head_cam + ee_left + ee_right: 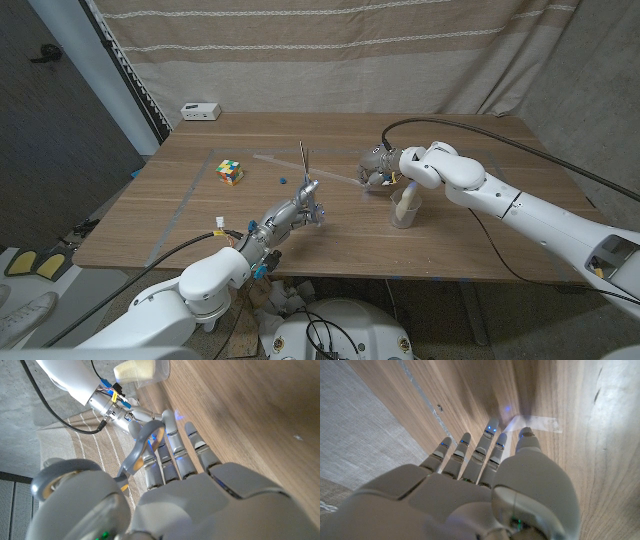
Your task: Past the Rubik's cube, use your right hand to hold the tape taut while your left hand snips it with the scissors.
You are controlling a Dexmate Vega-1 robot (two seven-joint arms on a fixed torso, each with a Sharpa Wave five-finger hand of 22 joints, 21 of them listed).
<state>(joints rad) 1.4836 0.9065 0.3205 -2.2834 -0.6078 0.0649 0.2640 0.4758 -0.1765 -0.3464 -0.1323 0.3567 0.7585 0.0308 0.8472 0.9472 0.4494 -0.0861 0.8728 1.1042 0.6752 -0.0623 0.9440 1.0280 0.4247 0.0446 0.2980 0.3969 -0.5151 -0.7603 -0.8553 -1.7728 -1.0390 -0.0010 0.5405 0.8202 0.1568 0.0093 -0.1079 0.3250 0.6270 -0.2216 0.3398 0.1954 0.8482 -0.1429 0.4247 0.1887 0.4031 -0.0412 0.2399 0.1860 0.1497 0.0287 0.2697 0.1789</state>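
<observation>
Clear tape (300, 166) stretches taut across the counter (470, 240), pinched by the right hand (378, 170), so the left hand (300, 205), gripping upright scissors (305, 170), can snip it.

No lettering, label, brand, number or sign can be read anywhere here; the small white box (201, 111) at the table's far edge shows nothing legible.

Left hand (200, 490) grips grey scissors (142, 442); clear cup (142, 372) beyond
</observation>
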